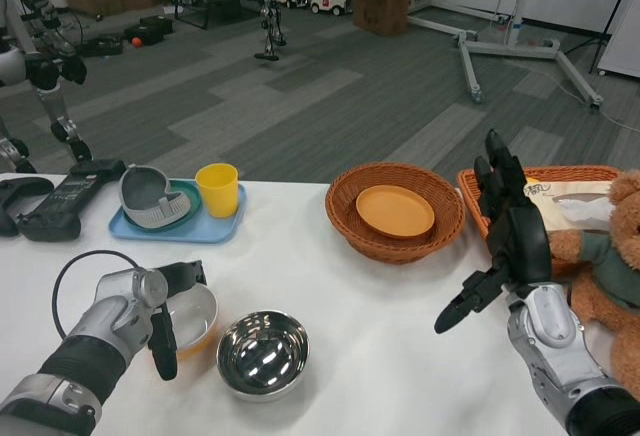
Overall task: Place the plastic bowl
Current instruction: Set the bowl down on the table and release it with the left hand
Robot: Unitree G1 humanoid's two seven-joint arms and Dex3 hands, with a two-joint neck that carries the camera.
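A pale plastic bowl point(192, 318) with an orange tint outside sits low over the table at the front left. My left hand point(160, 301) grips its left rim, with fingers over the edge and one finger hanging down in front. Right beside the plastic bowl stands a shiny steel bowl point(262, 354). My right hand point(508, 241) is raised over the table's right side, fingers spread and holding nothing. It is apart from everything.
A round wicker basket point(345, 221) holds an orange plate point(395, 211). A blue tray point(185, 228) carries a grey bowl point(150, 198) and a yellow cup point(217, 189). At the right are a teddy bear point(610, 266) and a flat basket point(560, 174). Black devices point(60, 199) and a cable point(70, 266) lie far left.
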